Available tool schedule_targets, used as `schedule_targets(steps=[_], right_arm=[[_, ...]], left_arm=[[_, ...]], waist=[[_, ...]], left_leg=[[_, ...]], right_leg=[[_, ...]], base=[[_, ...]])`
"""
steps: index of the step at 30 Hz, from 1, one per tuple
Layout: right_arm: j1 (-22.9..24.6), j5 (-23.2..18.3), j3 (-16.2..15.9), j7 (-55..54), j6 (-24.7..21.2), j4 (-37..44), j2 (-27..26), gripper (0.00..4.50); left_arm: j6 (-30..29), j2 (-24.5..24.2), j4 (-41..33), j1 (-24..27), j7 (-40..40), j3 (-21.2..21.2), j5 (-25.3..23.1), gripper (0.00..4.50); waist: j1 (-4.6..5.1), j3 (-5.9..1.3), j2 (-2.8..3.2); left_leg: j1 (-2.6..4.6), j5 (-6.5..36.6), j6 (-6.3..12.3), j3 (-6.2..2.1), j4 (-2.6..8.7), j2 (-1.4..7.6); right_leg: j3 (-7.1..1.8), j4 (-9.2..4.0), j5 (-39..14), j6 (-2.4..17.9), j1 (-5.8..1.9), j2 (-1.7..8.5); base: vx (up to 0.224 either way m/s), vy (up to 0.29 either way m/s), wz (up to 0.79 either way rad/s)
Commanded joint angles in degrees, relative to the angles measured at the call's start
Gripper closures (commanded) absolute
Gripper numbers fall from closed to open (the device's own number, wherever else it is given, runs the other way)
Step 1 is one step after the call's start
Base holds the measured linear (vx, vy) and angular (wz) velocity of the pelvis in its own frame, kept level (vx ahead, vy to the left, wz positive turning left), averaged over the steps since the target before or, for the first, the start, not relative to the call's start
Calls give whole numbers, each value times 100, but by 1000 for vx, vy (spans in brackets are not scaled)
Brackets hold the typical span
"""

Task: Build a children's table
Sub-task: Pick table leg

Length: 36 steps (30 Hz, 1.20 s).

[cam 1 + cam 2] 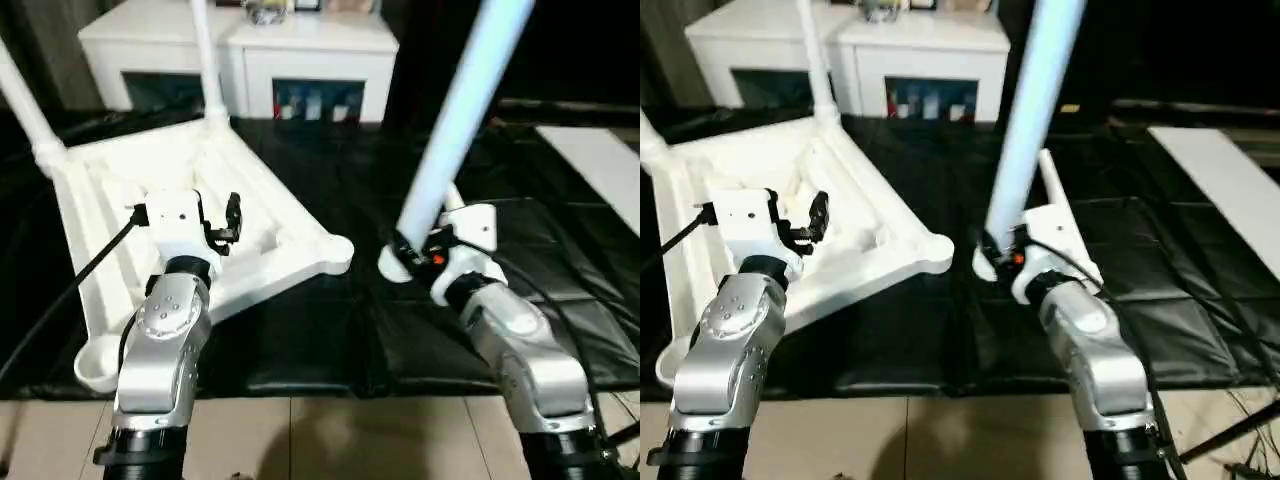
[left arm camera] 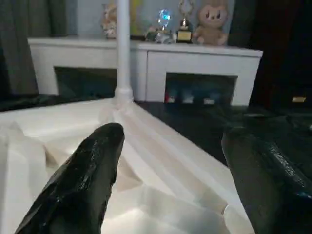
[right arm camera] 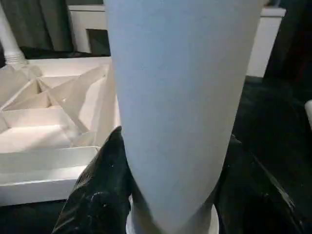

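I'm seeing the tabletop point(image 1: 200, 215) lying ribs-up on the black mat point(image 1: 350, 330), two legs standing at its far corners. My right gripper point(image 1: 408, 252) is clamping a third leg point(image 1: 455, 130), leaning toward one o'clock. Left gripper point(image 1: 232, 218) is hovering spread apart. A white cabinet point(image 1: 300, 55) is sitting at twelve o'clock.

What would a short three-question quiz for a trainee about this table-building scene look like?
1. True or false: the right gripper grips a leg.
2. How many legs already stand in the tabletop? A) none B) two C) four
3. Fill in: the left gripper hangs open above the tabletop's ribbed ____.

Key: 1 true; 2 B, one at the far corner, one at the left corner; 3 underside.
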<state>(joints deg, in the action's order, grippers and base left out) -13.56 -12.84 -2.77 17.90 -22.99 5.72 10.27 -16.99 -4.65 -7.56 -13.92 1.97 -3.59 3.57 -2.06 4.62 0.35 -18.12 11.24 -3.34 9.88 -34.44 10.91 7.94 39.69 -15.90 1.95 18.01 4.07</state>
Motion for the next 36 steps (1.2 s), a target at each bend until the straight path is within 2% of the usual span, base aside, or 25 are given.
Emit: schedule_targets(steps=[1,2,3,4,5,6,7,8,9,10,11,12,13,14,15,16,17,18,20,22,25,28,32,33,36], right_arm=[[-144,0,63,13,46,-55,57,260],[-150,1,64,22,45,-59,58,260],[-163,-2,62,44,48,-72,68,260],[-173,16,54,66,61,-88,84,260],[-177,26,48,80,71,-100,93,260],[-175,25,50,95,82,-110,97,260],[-176,28,57,113,103,-129,102,260],[-178,20,67,128,118,-139,104,260],[-180,13,77,142,132,-147,105,260],[-184,26,79,138,145,-155,111,260],[-193,60,75,119,172,-175,127,260],[-196,47,99,109,192,-197,126,260],[-195,36,109,109,195,-201,123,260],[-193,37,112,105,196,-202,126,260],[-181,59,110,85,206,-193,146,260],[-163,42,148,57,196,-175,140,260],[-158,38,162,51,193,-171,135,260],[-137,19,254,42,190,-177,151,260],[-128,25,305,78,193,-209,210,260],[-127,6,331,132,215,-236,276,260],[-161,-59,386,239,197,-280,389,260],[-245,-133,379,546,95,-357,552,260],[-285,-170,287,831,-14,-382,706,260],[-293,-171,206,992,-56,-379,803,260],[-283,-228,71,1309,-137,-316,976,260]], left_arm=[[37,37,21,57,-30,99,-64,80],[34,44,22,69,-34,105,-68,80],[51,49,25,85,-41,120,-88,80],[45,76,29,99,-36,114,-80,80],[62,66,29,106,-38,128,-108,80],[93,51,20,115,-58,148,-129,80],[123,25,11,125,-65,173,-165,80],[126,15,4,135,-72,180,-168,80],[126,3,-1,144,-72,188,-165,80],[116,0,-5,149,-73,187,-158,80],[96,4,-10,158,-78,174,-150,80],[99,-3,-10,165,-115,167,-148,80],[104,-6,-10,167,-128,166,-148,80],[138,8,-5,171,-141,151,-117,80],[252,46,12,189,-208,109,-1,80],[156,-80,40,222,-447,236,14,80],[121,-126,51,233,-526,281,14,80],[312,-259,29,431,-1472,508,529,80],[479,-470,48,586,-2164,747,739,80],[396,-682,107,622,-2612,934,782,51],[128,-1001,392,431,-3133,1165,656,42],[-8,-1306,1130,-199,-3584,1243,569,7],[-137,-1518,1829,-754,-3765,1321,386,3],[-373,-1571,2118,-1036,-3929,1311,489,3],[-612,-1759,2593,-1510,-4248,1488,345,3]], waist=[[-77,-335,-198],[-208,-254,-442],[-374,-346,-335],[-533,-377,-262],[-539,-438,-227],[-522,-539,11],[-378,-487,-65],[-134,-697,140],[15,-717,141],[7,-706,108],[11,-689,59],[21,-656,-60],[44,-637,-203],[-120,-570,-407],[-171,-597,-402],[-243,-612,-332],[-185,-600,-257],[-79,-597,-160],[-41,-663,-106],[-14,-656,-124],[-19,-543,-67],[2,-464,-55],[38,-436,-78],[56,-428,-95],[26,-469,-86]], left_leg=[[393,4783,-5,23,650,399],[207,2276,229,94,-657,-95],[-169,1356,482,-91,-658,-125],[-571,631,535,-343,-558,-98],[-516,500,524,-330,-398,-91],[-208,88,481,-291,45,41],[-97,136,801,-396,184,113],[653,-345,1444,-912,263,601],[911,-989,2442,-1241,259,952],[844,-1243,2764,-1216,239,961],[664,-1605,3006,-981,233,786],[443,-1425,2794,-603,120,341],[255,-937,2491,-396,25,21],[-224,380,1849,-100,-232,-513],[-406,555,1591,-216,-422,-454],[-519,30,977,-381,-399,-257],[-540,-742,576,-410,-46,-156],[-406,-1342,434,-369,50,-128],[-279,-1889,559,-376,18,-62],[-264,-1886,487,-359,24,-53],[-209,-190,399,-309,175,53],[-132,1375,-47,-248,312,87],[-112,1771,-212,-227,341,77],[-165,1619,-211,-226,368,79],[-178,1288,-155,-210,341,76]], right_leg=[[-656,-268,-2829,47,91,227],[-1020,-1391,-5811,-132,190,778],[-1439,-1357,-5604,32,-250,997],[-1388,-1137,-3943,376,-578,839],[-1260,-1049,-3083,586,-581,636],[-862,-837,-1394,828,-407,254],[-748,-717,-800,783,-247,18],[-493,-136,-131,732,316,10],[-489,204,-456,140,727,140],[-510,285,-396,-138,800,198],[-543,311,32,-470,916,241],[-603,-75,733,-275,837,235],[-690,-415,1094,-78,615,287],[-1123,-850,392,463,29,559],[-1381,-940,113,900,-248,927],[-1303,-834,467,1403,-345,981],[-1023,-582,1616,1425,-264,669],[-828,-425,2519,1242,-79,317],[-803,-353,3008,1200,25,240],[-789,-386,2811,1228,56,213],[-797,-556,1189,1361,117,286],[-794,-718,-545,1104,137,315],[-822,-858,-1654,625,196,344],[-824,-858,-1594,613,162,350],[-829,-845,-1363,657,161,355]], base=[[103,-130,8],[103,-130,8],[166,-108,-12],[132,-20,6],[182,-17,24],[95,-3,28],[117,20,28],[147,10,10],[147,10,10],[128,-8,-5],[86,-4,-4],[86,-4,-4],[85,-46,8],[0,0,0],[80,-67,7],[67,-53,-5],[67,-53,-5],[52,-45,-10],[0,0,0],[0,0,0],[0,0,0],[-78,-3,2],[-78,-10,-1],[-51,-17,0],[0,0,0]])
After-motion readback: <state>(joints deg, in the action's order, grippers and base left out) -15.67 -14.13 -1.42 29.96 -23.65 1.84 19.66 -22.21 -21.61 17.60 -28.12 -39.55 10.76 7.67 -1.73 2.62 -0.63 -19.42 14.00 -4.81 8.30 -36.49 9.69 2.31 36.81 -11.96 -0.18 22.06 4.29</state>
